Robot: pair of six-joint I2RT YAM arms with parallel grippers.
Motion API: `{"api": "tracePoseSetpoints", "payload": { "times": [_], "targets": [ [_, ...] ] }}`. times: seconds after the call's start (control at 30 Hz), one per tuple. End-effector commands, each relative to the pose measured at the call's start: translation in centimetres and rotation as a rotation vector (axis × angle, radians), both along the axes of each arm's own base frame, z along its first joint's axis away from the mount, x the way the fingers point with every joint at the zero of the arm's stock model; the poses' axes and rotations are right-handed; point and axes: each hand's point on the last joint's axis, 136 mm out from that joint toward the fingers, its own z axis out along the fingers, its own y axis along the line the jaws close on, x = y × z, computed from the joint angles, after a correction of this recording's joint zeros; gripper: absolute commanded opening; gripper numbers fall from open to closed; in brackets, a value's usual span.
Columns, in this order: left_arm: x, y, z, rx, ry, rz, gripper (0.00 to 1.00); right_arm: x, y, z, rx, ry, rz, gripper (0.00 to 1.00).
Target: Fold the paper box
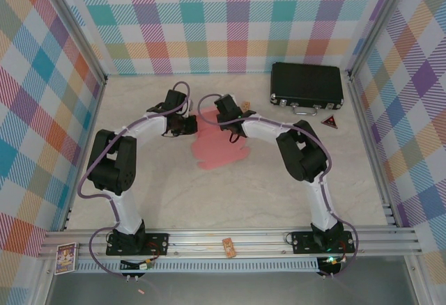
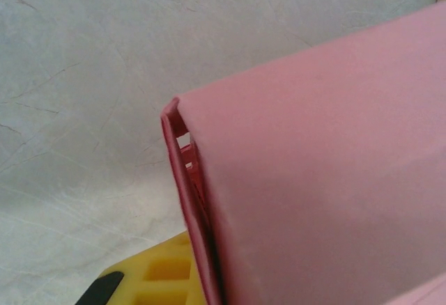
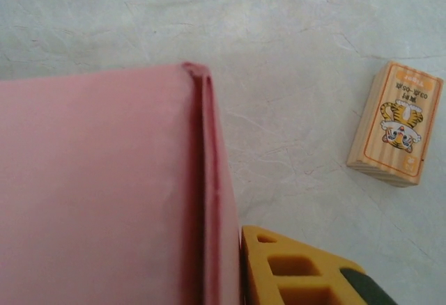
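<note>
The pink paper box (image 1: 219,148) lies partly folded in the middle of the table. Its far end is lifted between my two grippers. My left gripper (image 1: 187,125) is at its far left side. In the left wrist view a doubled pink side wall (image 2: 191,200) stands against my yellow fingertip (image 2: 150,277), and the pink panel (image 2: 327,180) hides the other finger. My right gripper (image 1: 228,127) is at the far right side. There a yellow fingertip (image 3: 293,277) presses flush on the folded pink edge (image 3: 216,200). The pink panel (image 3: 97,186) covers its other finger.
A black hard case (image 1: 306,85) with a handle lies at the back right, with a small dark triangle (image 1: 329,122) in front of it. A tan wooden block (image 3: 396,124) with a tiger picture sits just right of the right gripper. Plaid walls enclose three sides.
</note>
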Motion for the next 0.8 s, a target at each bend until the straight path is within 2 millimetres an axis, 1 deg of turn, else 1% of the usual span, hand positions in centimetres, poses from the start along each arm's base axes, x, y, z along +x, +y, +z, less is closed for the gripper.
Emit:
{"api": "tracePoseSetpoints", "payload": {
  "times": [0.0,0.23,0.33,0.6,0.77],
  "targets": [
    [-1.0,-2.0,-0.2,-0.047,0.044,-0.066,0.12,-0.8,-0.2,-1.4,-0.023,0.053,-0.059,0.19],
    [-1.1,-2.2,-0.1,-0.058,0.047,-0.076,0.12,-0.7,-1.1,-1.9,-0.039,0.07,-0.191,0.15],
    [-1.1,-2.2,-0.1,-0.057,0.049,-0.078,0.12,-0.7,-1.3,-1.7,-0.047,0.064,-0.233,0.15],
    [-1.0,-2.4,-0.3,-0.06,0.053,-0.082,0.12,-1.0,-1.8,-2.2,-0.032,0.082,-0.316,0.13],
    [-1.1,-2.3,-0.7,-0.054,0.062,-0.081,0.12,-1.0,-1.5,-2.2,0.003,0.086,-0.344,0.13]
  ]
}}
